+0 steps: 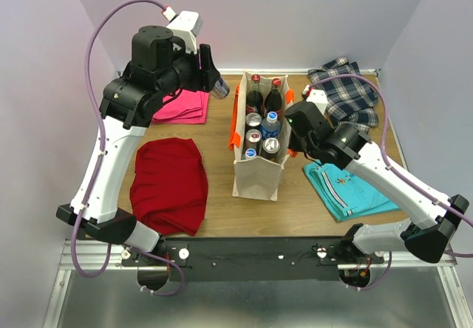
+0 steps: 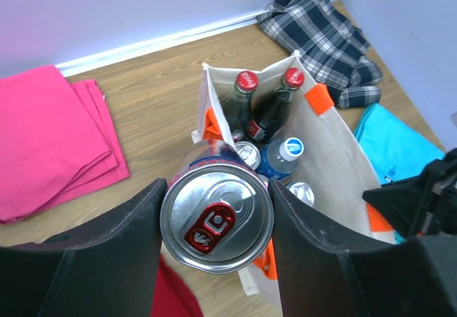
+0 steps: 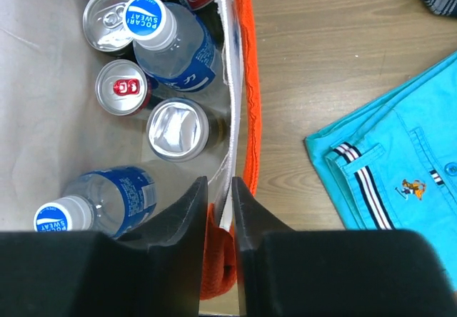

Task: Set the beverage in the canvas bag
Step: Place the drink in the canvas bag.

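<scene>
Pale lavender walls close in a wood-grain surface (image 1: 295, 210), and the orange-handled canvas bag (image 1: 257, 176) stands upright at its middle. Looking in, I can see two red-capped cola bottles (image 1: 255, 95), two blue-capped Pocari Sweat bottles (image 3: 171, 46) and several cans (image 3: 177, 129). The left jaws are spread wide and clamped on a tipped drink can (image 2: 216, 220) with a red tab, held aloft just beside the bag's far left corner, near a folded pink cloth (image 1: 185, 106). The right jaws pinch the bag's right-hand rim between them. A red garment (image 1: 168, 184), a plaid shirt (image 1: 347, 88) and a turquoise shirt (image 1: 347, 188) lie around the bag.
</scene>
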